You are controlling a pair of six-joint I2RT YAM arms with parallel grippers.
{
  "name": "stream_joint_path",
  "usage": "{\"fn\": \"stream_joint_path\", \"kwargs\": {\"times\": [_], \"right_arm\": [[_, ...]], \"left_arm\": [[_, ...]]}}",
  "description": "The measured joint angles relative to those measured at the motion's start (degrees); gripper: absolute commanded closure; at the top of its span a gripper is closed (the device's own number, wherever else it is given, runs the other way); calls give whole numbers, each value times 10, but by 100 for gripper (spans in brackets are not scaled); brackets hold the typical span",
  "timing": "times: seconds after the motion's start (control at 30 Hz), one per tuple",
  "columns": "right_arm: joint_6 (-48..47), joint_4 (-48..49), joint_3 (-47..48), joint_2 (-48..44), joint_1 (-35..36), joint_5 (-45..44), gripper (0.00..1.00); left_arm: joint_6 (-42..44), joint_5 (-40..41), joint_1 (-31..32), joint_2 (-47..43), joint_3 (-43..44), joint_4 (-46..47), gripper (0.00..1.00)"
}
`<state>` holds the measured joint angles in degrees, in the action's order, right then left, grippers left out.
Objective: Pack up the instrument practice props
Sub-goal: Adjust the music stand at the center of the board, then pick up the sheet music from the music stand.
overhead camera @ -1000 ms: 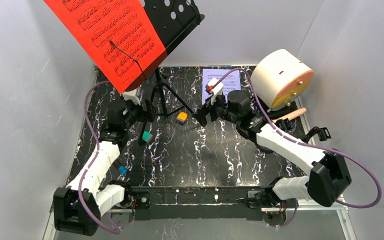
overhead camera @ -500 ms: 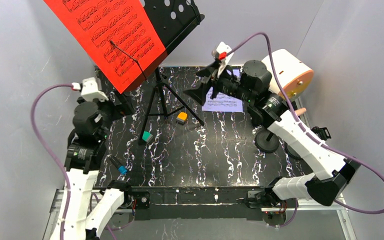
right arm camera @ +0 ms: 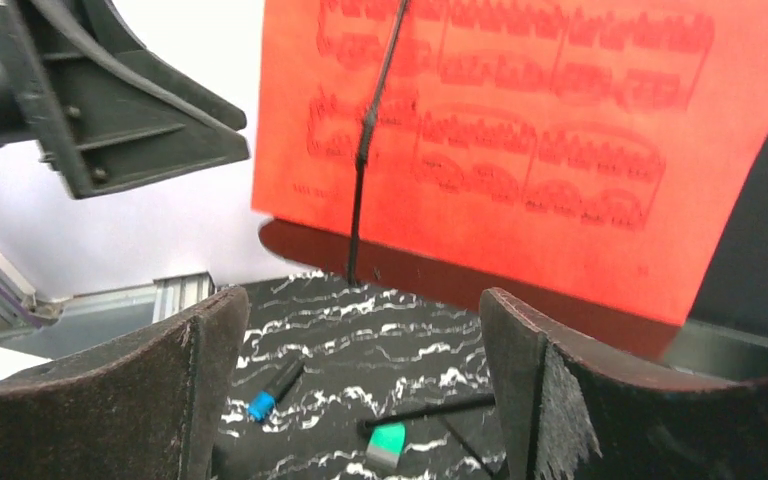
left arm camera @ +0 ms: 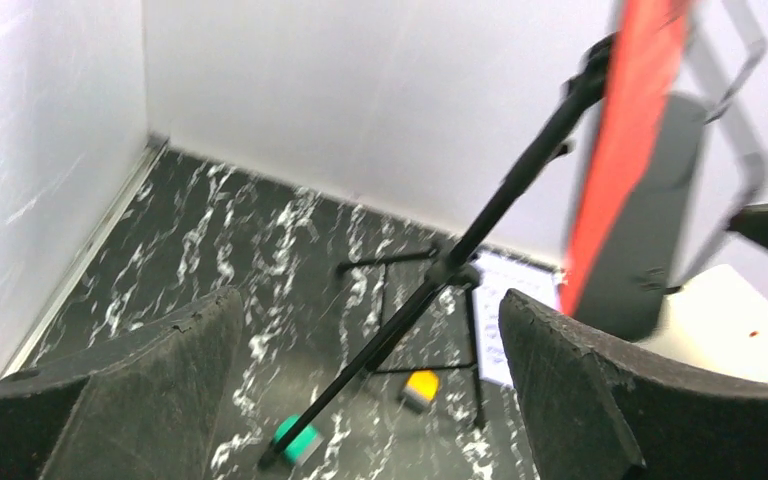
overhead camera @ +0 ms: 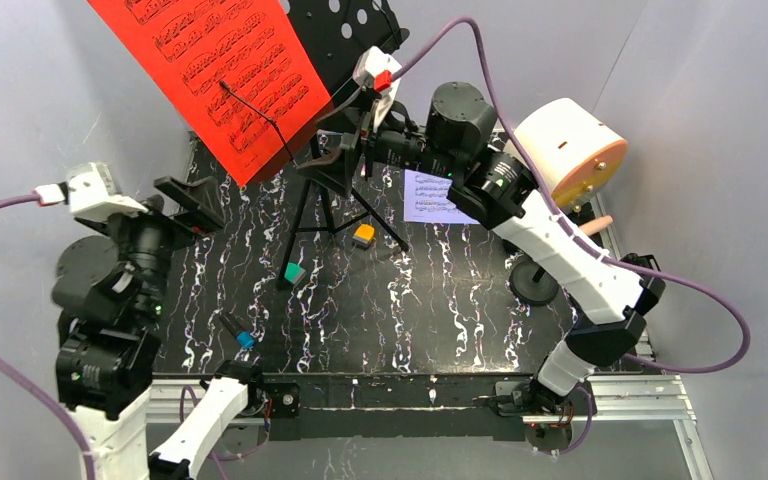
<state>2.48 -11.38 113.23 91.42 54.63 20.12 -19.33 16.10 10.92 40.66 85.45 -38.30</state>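
Note:
The red music sheet [overhead camera: 215,70] rests on the black perforated rack [overhead camera: 355,35] atop its tripod [overhead camera: 330,205]; a thin wire crosses the sheet [right arm camera: 540,130]. The white music sheet [overhead camera: 430,195] lies flat on the table to the right of the tripod. My right gripper [overhead camera: 332,150] hovers open just right of the rack's pole, facing the red sheet, with nothing between its fingers [right arm camera: 360,310]. My left gripper [overhead camera: 192,205] is raised at the far left, open and empty [left arm camera: 370,320], looking at the tripod pole [left arm camera: 430,290]. A black round base [overhead camera: 535,280] stands at the right.
A big white cylinder with an orange face [overhead camera: 565,155] sits at the back right, a beige rod end [overhead camera: 598,223] beside it. An orange block [overhead camera: 364,236], a green block [overhead camera: 294,273] and a blue-tipped piece [overhead camera: 242,337] lie on the black marbled table [overhead camera: 410,310]. Grey walls close in all round.
The left gripper opened, let go near the rack's lower edge and pulled back left and up. The right arm rose from beside the white sheet and swung left to the rack's pole.

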Motion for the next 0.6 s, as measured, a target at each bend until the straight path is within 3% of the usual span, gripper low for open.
{"fn": "stream_joint_path", "kwargs": {"times": [0.23, 0.6], "right_arm": [[-10, -1, 84, 45, 18, 0, 17], [-13, 85, 107, 116, 26, -3, 36]], "left_arm": [[-9, -61, 19, 39, 127, 17, 11], [-32, -97, 21, 115, 121, 95, 22]]}}
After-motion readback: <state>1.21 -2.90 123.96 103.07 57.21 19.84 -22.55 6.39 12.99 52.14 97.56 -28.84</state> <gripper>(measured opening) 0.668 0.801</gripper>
